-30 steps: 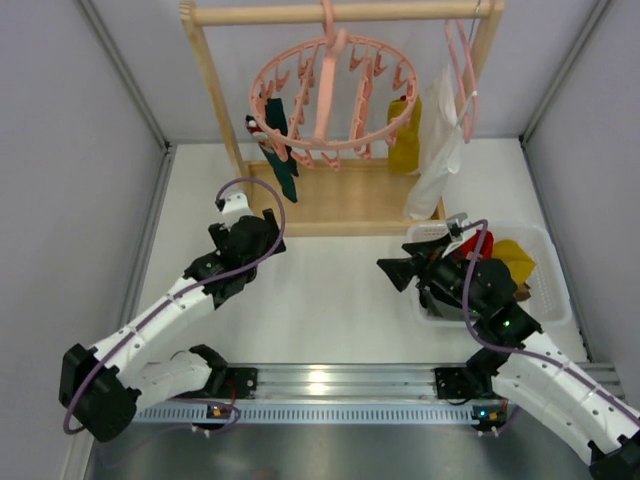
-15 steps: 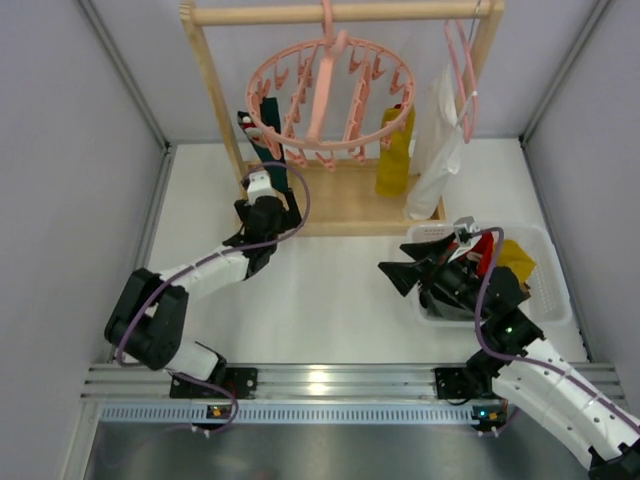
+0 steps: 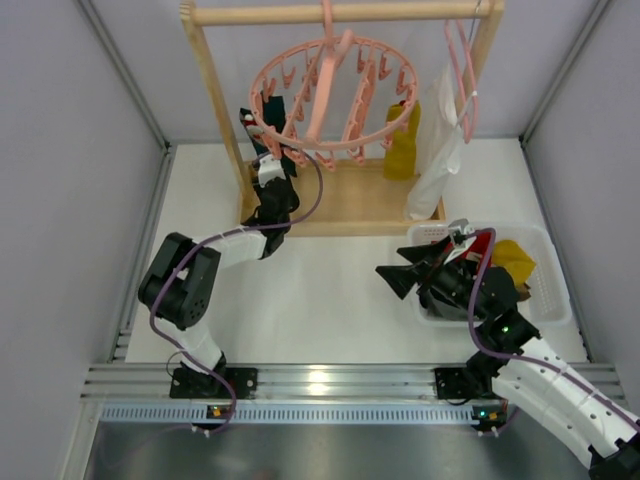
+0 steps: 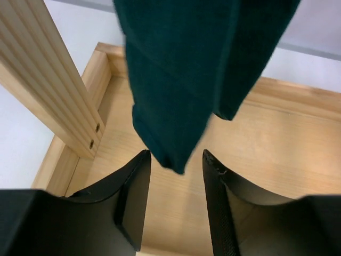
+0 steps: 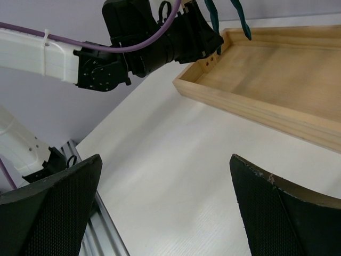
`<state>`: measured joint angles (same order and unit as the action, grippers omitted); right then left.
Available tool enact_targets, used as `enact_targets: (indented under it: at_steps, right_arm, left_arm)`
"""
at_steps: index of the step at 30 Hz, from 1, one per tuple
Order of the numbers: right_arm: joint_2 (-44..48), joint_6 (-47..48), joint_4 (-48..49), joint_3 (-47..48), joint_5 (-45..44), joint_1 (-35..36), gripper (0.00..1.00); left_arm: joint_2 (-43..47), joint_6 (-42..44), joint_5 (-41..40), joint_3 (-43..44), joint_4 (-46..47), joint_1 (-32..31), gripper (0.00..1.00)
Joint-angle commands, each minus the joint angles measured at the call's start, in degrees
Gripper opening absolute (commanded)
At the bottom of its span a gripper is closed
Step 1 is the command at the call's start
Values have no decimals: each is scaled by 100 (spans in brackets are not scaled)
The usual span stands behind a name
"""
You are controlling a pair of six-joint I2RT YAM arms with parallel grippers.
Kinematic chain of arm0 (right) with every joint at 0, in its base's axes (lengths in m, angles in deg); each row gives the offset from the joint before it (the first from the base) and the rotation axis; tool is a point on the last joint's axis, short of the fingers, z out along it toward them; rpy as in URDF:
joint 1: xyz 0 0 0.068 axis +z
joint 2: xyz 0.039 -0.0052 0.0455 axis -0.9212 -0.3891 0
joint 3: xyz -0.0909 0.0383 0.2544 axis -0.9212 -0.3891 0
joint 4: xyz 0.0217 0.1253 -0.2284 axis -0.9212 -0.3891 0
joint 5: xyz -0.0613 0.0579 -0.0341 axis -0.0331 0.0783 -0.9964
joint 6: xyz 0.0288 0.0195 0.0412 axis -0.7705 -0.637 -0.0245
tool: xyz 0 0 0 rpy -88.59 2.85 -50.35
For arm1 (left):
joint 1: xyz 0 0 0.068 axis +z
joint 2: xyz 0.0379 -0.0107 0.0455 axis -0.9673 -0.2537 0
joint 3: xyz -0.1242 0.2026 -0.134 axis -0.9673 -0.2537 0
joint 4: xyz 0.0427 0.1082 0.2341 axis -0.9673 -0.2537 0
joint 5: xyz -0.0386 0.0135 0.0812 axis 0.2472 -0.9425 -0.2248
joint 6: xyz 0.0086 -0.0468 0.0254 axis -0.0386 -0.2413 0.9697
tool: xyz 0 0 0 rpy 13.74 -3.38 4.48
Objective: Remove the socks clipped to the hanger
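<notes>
The round pink hanger (image 3: 330, 95) hangs from the wooden rack's top bar. Dark teal socks (image 3: 262, 135) are clipped to its left side and a mustard-yellow sock (image 3: 404, 135) to its right. My left gripper (image 3: 268, 158) is right under the teal socks. In the left wrist view the teal socks (image 4: 181, 80) hang down, their lowest tip just between my left gripper's (image 4: 176, 157) fingertips. The jaws stand apart and do not pinch the fabric. My right gripper (image 3: 395, 270) hovers wide open over the white table, nothing between its fingers (image 5: 53, 208).
A white basket (image 3: 545, 300) at the right holds a red sock (image 3: 478, 250) and a yellow sock (image 3: 515, 258). A large white cloth (image 3: 437, 150) and a thin pink clothes hanger (image 3: 462, 75) hang at the rack's right. The wooden base tray (image 5: 277, 80) lies under the hanger.
My left arm has reached forward to the rack and moved in under the teal socks, and its jaws have narrowed. The hoop has swung a little. The right arm has barely moved.
</notes>
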<state>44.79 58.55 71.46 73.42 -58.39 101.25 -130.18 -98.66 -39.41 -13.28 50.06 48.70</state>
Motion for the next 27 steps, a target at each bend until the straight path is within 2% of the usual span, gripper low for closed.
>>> enact_targets:
  at_steps: [1, 2, 4, 5, 6, 9, 11, 16, 20, 27]
  right_arm:
    - [-54, 62, 425, 2, 112, -40, 99]
    - [-80, 62, 459, -6, 121, -49, 99]
    - [-98, 54, 486, -15, 121, -49, 99]
    - [-116, 54, 512, -15, 121, -49, 100]
    - [-150, 54, 521, -15, 121, -49, 99]
    - [-186, 45, 574, -33, 121, -40, 99]
    - [-230, 27, 600, -42, 121, -49, 99]
    - [-230, -34, 653, -59, 165, -40, 99]
    - [-212, -52, 662, -68, 165, -49, 99]
    - [25, -96, 478, 11, 227, -49, 99]
  left_arm:
    - [-122, 314, -316, 335, 686, 33, 47]
    - [-183, 358, -289, 361, 695, 33, 47]
    - [-236, 464, -289, 449, 739, 33, 37]
    - [-236, 473, -307, 450, 757, 24, 31]
    - [-228, 482, -333, 441, 792, 33, 17]
    - [-122, 386, -412, 336, 801, 24, 11]
    - [-17, 333, -456, 222, 880, 33, 2]
    - [238, 131, -473, -24, 889, 7, 0]
    - [685, -107, -877, -393, 880, -177, 0]
    - [1328, -301, -1940, -1035, 889, -1098, 0]
